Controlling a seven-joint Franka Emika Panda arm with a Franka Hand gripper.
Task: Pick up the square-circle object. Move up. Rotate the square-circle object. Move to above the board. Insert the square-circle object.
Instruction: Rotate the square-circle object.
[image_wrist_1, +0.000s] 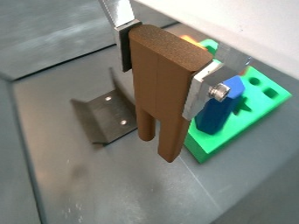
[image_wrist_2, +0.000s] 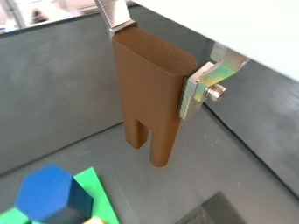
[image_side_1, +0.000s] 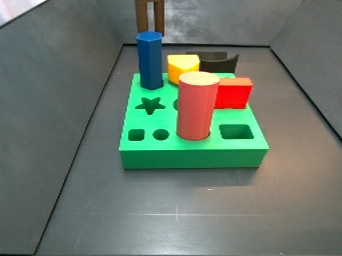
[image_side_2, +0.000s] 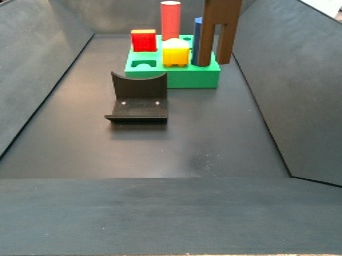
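My gripper (image_wrist_1: 162, 66) is shut on the square-circle object (image_wrist_1: 158, 96), a tall dark brown block that hangs upright with its two prongs pointing down at the grey floor. Both wrist views show a silver finger (image_wrist_2: 197, 87) pressed flat on each narrow side near the block's top (image_wrist_2: 152, 96). The green board (image_wrist_1: 251, 114) lies beside the block, apart from it. In one side view the block (image_side_1: 151, 14) (image_side_2: 222, 30) shows at the far end of the board (image_side_1: 187, 152) (image_side_2: 181, 78), in the other at the near end, while the gripper itself is cut off above the frame.
A blue hexagonal peg (image_side_1: 148, 60) and a pink-red cylinder (image_side_1: 197, 106) stand in the board. Red (image_side_1: 234, 93), yellow (image_side_1: 183, 68) and black (image_side_1: 219, 62) pieces sit at its far side. The fixture (image_side_2: 138, 97) stands on the floor beside the board. Grey walls enclose the floor.
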